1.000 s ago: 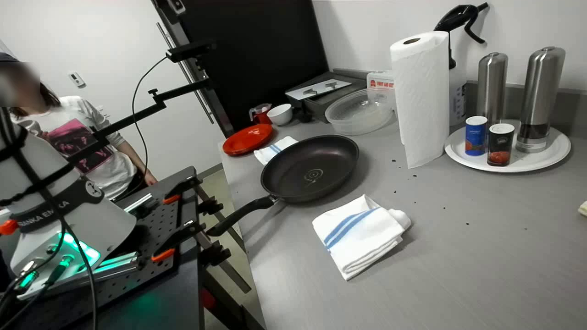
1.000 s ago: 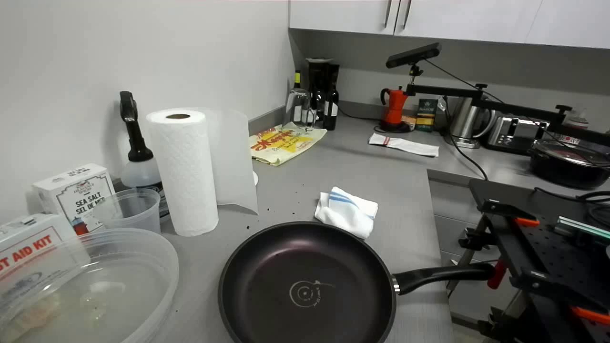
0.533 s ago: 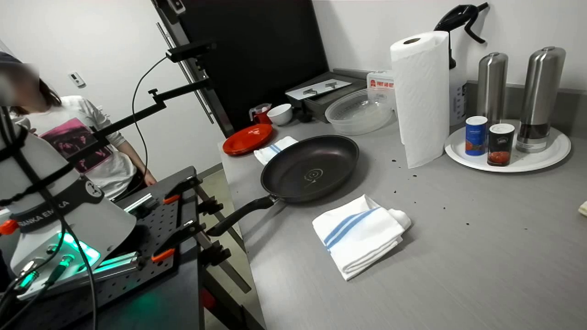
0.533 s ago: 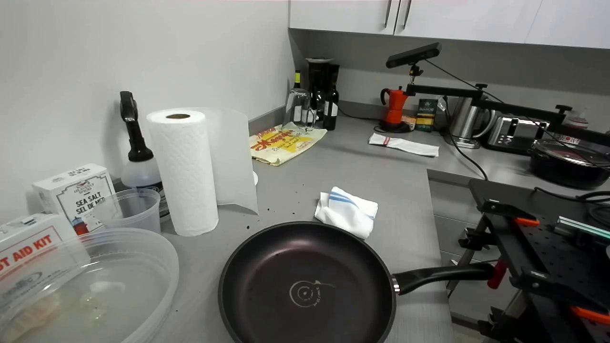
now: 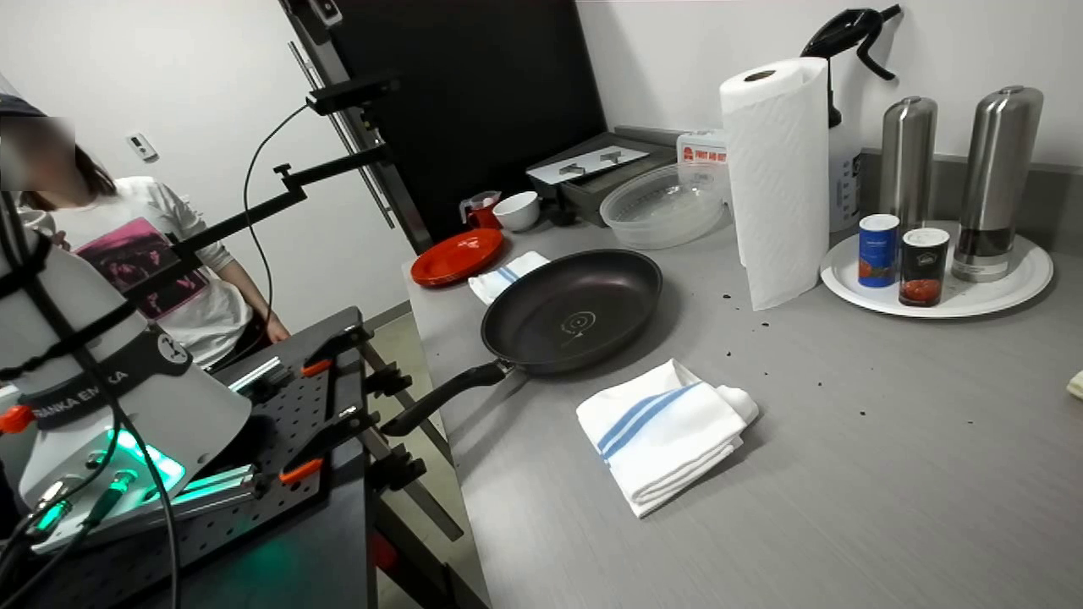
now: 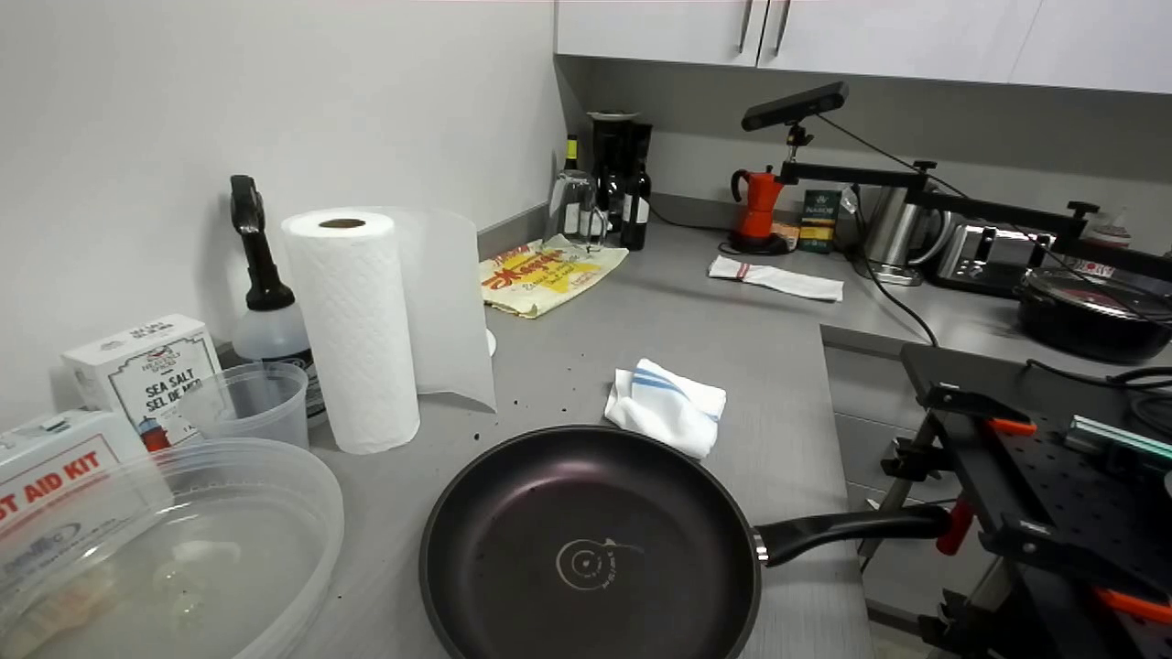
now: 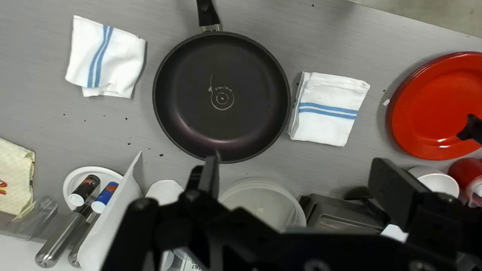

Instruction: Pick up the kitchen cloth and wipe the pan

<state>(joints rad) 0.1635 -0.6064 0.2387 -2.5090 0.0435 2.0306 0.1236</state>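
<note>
The dark frying pan (image 5: 575, 317) lies on the grey counter, also in an exterior view (image 6: 595, 513) and the wrist view (image 7: 222, 96). A folded white cloth with blue stripes (image 5: 668, 436) lies beside it on the paper-roll side, also in an exterior view (image 6: 664, 407) and the wrist view (image 7: 107, 56). A second similar cloth (image 7: 329, 109) lies between pan and red plates, partly hidden behind the pan in an exterior view (image 5: 510, 275). My gripper (image 7: 295, 160) is open and empty above the counter, its fingers wide apart. One exterior view does not show it.
A paper towel roll (image 5: 774, 186) stands near the wall. A white plate (image 5: 1028, 275) holds shakers and mills. Red plates (image 7: 433, 105), a clear tub (image 6: 311, 513) and a dark appliance (image 7: 339, 210) surround the pan. The pan's handle (image 6: 851, 529) reaches over the counter edge.
The person in the background shifts slightly. The cloths and the pan have not moved.
</note>
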